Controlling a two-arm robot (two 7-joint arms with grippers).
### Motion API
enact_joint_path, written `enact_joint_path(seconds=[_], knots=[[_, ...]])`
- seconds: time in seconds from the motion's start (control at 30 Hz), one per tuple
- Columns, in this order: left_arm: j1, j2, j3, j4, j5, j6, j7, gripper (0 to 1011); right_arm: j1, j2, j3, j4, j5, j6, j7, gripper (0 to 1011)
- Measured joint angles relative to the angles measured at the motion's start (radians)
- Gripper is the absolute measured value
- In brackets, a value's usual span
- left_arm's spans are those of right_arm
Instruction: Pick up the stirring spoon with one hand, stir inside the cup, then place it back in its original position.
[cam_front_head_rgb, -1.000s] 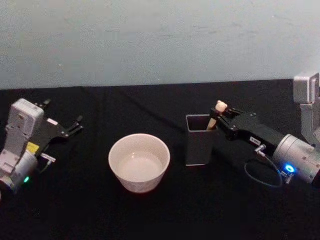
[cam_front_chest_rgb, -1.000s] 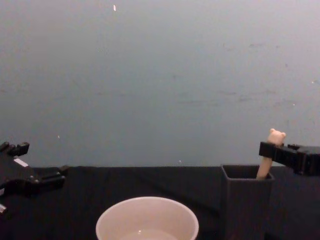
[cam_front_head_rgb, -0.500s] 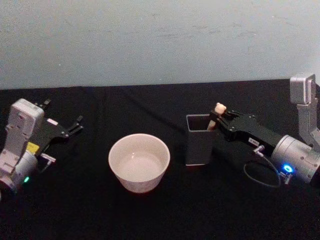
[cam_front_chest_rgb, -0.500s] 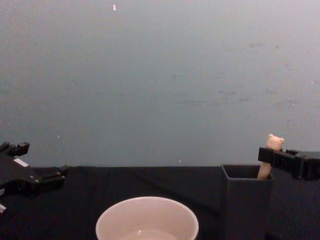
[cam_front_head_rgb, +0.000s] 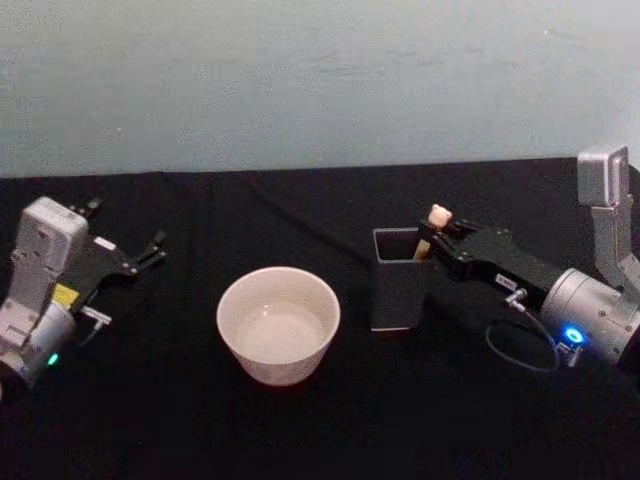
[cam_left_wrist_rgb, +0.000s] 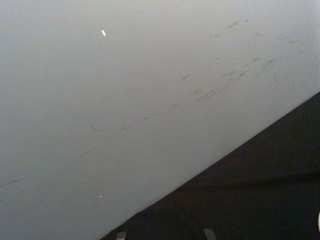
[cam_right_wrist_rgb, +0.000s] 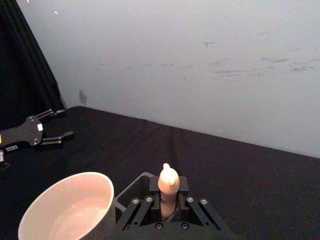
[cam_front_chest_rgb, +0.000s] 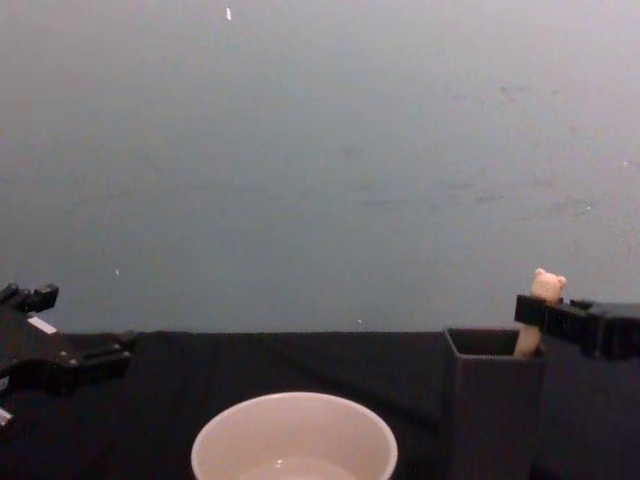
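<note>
The right tool (cam_front_head_rgb: 436, 238) is closed on the pale wooden handle of the slim bear-headed stirring spoon (cam_front_head_rgb: 437, 219), just under the bear head. The spoon stands nearly upright in the dark grey square-mouthed holder (cam_front_head_rgb: 398, 280), at about 3 o'clock from the wide cream round cup (cam_front_head_rgb: 278, 322) on the black-covered bench (cam_front_head_rgb: 180, 420).

The step in hand looks like the put-back. To do it well, let the spoon down into the holder and open the fingers. Only then draw the empty tool away, so the holder is not tipped.

The left tool (cam_front_head_rgb: 140, 257) is parked near the bench's 9 o'clock edge, fingers spread and holding nothing.
</note>
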Motion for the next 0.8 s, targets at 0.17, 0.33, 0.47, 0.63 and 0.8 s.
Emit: enact_joint_path(seconds=[0.17, 0.33, 0.47, 0.63, 0.8], knots=[[0.0, 0.0, 0.0, 0.0, 0.0, 0.0, 0.0, 1001, 0.0, 0.0, 0.0, 0.0, 0.0, 0.0, 0.0, 202], [0.0, 0.0, 0.0, 0.0, 0.0, 0.0, 0.0, 1001, -0.001, 0.001, 0.0, 0.0, 0.001, 0.0, 0.0, 203], [0.0, 0.0, 0.0, 0.0, 0.0, 0.0, 0.0, 1001, -0.001, 0.001, 0.001, 0.0, 0.001, 0.0, 0.001, 203], [0.0, 0.0, 0.0, 0.0, 0.0, 0.0, 0.0, 1002, -0.002, 0.001, 0.001, 0.0, 0.002, -0.001, 0.001, 233], [0.0, 0.0, 0.0, 0.0, 0.0, 0.0, 0.0, 1002, -0.002, 0.001, 0.001, -0.001, 0.002, -0.001, 0.002, 375]])
